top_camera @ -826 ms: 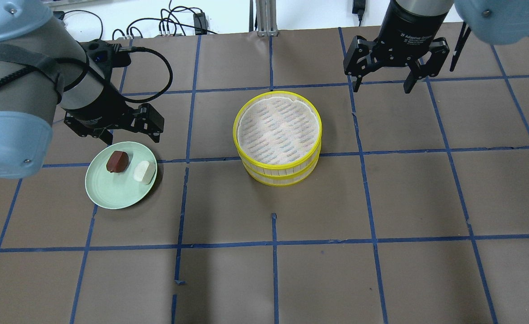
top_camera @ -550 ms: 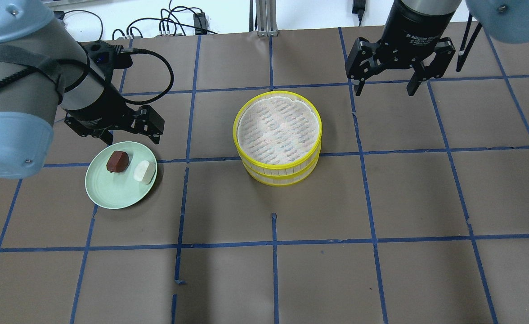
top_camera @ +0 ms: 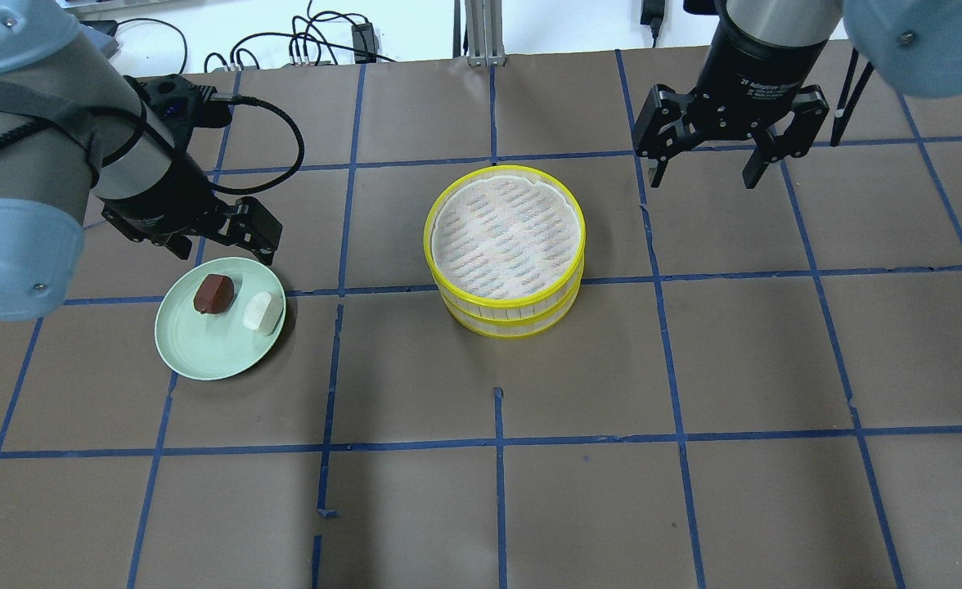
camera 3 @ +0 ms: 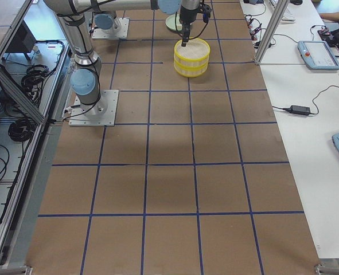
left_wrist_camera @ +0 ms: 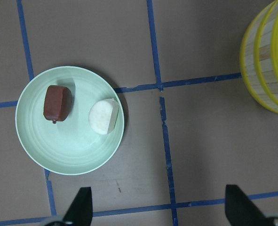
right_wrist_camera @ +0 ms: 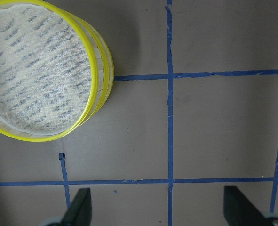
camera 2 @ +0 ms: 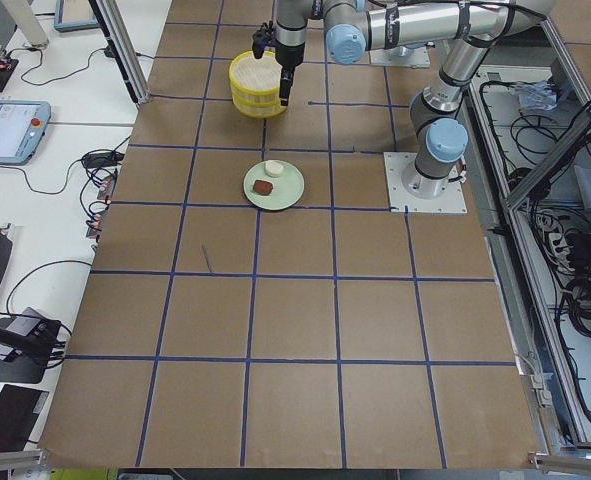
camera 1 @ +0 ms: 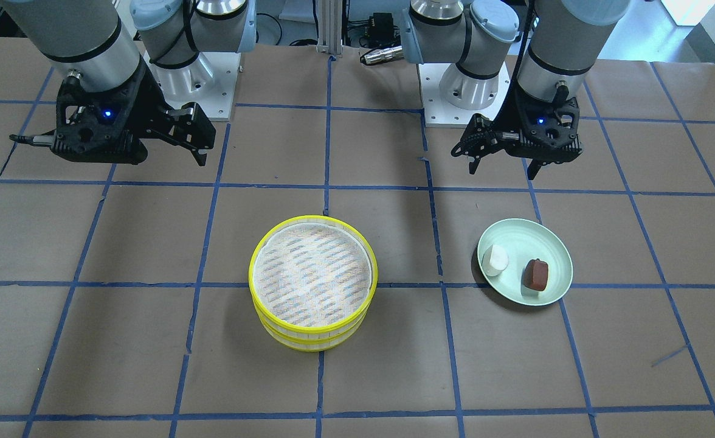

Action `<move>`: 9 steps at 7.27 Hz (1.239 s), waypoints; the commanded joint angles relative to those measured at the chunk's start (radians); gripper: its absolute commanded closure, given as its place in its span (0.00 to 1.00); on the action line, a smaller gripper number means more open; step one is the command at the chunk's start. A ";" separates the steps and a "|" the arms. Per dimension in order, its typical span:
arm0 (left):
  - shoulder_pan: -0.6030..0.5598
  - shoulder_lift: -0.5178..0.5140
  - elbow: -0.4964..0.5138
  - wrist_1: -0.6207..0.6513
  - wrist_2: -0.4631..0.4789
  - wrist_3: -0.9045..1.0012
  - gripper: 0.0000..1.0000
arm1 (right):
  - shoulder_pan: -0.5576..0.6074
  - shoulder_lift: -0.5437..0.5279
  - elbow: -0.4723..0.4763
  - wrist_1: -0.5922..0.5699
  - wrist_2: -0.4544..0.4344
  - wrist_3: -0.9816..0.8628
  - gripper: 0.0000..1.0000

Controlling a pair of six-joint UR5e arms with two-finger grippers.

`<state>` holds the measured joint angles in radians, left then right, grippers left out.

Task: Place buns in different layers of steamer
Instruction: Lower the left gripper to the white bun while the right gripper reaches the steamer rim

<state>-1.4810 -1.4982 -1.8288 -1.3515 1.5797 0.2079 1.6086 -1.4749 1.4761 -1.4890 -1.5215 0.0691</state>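
Little has changed. The left end effector (camera 1: 503, 169), fingers spread wide and empty, has drifted slightly outward, away from the steamer, and hangs over the counter (top_camera: 694, 368) just behind the pale green plate (top_camera: 203, 352). The right end effector (top_camera: 703, 180), likewise spread and empty, has slid a little further off beyond the steamer's far side. The white bun (top_camera: 262, 312) and the reddish-brown bun (top_camera: 212, 294) lie where they were, side by side on the plate and just apart. The upper layer (top_camera: 504, 237) sits stacked on the lower layer (top_camera: 505, 323); its mesh is bare, and the lower one's floor is hidden. By my reading neither arm has committed to a pick, so the task has barely begun. The stack probably needs separating so that each bun gets its own layer.
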 commanded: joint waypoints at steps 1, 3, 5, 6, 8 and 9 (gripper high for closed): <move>0.074 -0.123 -0.017 0.031 -0.004 0.044 0.00 | 0.063 0.121 0.027 -0.139 -0.014 0.017 0.00; 0.079 -0.216 -0.023 0.091 -0.004 0.042 0.00 | 0.112 0.247 0.048 -0.270 -0.025 0.087 0.00; 0.079 -0.324 -0.023 0.146 -0.003 0.042 0.00 | 0.120 0.290 0.128 -0.431 -0.023 0.165 0.01; 0.081 -0.373 -0.027 0.181 -0.003 0.042 0.02 | 0.132 0.289 0.135 -0.435 -0.022 0.175 0.05; 0.081 -0.413 -0.100 0.288 -0.001 0.044 0.02 | 0.137 0.301 0.141 -0.451 -0.031 0.163 0.43; 0.081 -0.430 -0.115 0.331 0.006 0.045 0.09 | 0.137 0.297 0.144 -0.458 -0.034 0.146 0.67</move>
<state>-1.4006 -1.9054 -1.9158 -1.0797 1.5799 0.2514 1.7447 -1.1769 1.6155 -1.9374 -1.5492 0.2303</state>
